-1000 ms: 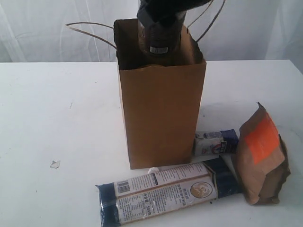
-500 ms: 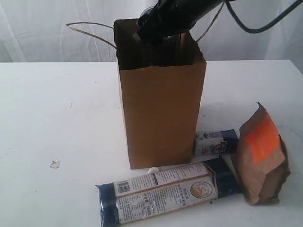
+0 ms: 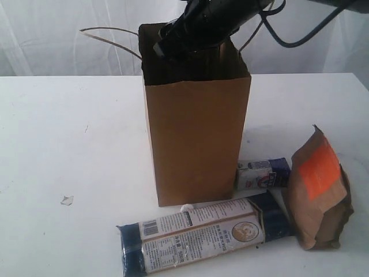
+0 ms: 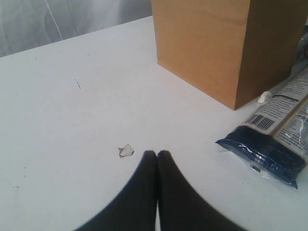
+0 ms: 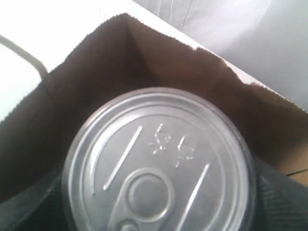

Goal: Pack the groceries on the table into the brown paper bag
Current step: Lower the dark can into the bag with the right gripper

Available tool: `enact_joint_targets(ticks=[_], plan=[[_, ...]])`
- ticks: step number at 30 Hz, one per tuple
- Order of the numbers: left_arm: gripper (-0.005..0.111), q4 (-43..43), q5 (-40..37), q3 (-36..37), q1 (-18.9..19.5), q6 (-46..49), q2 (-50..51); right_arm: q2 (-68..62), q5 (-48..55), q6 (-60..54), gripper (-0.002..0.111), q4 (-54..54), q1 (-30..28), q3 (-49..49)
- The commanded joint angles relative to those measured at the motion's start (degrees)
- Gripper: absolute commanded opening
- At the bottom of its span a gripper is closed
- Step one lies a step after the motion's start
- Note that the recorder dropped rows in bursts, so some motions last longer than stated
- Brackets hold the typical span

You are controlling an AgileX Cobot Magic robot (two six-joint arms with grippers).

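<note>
Reading near to far: my left gripper (image 4: 156,155) pinched together, empty, over table (image 3: 69,133). Then long navy-tan packet (image 3: 202,236), brown pouch (image 3: 320,187), small blue-white packet (image 3: 262,174) lie unpacked beside brown paper bag (image 3: 196,138). At bag mouth, my right gripper (image 3: 167,46) clamped on dark silver-lidded can (image 5: 159,163). I judge three items left after can; anything already bagged hidden.

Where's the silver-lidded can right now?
Right wrist view: the dark silver-lidded can is in the right gripper, just inside the brown paper bag, centre of exterior view.
</note>
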State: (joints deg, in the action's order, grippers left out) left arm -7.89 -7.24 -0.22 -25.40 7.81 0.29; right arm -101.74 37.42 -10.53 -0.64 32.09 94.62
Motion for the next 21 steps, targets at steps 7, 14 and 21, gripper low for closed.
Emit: enact_joint_targets(ticks=[7, 14, 21], plan=[[0.000, -0.2, -0.3, 0.2, 0.1, -0.2, -0.3, -0.7, 0.1, 0.3, 0.000, 0.6, -0.1, 3.0], [0.000, -0.2, -0.3, 0.2, 0.1, -0.2, -0.3, -0.9, 0.2, 0.3, 0.000, 1.0, -0.1, 3.6], [0.000, -0.2, -0.3, 0.2, 0.1, -0.2, -0.3, -0.9, 0.9, 0.3, 0.000, 1.1, -0.1, 6.5]])
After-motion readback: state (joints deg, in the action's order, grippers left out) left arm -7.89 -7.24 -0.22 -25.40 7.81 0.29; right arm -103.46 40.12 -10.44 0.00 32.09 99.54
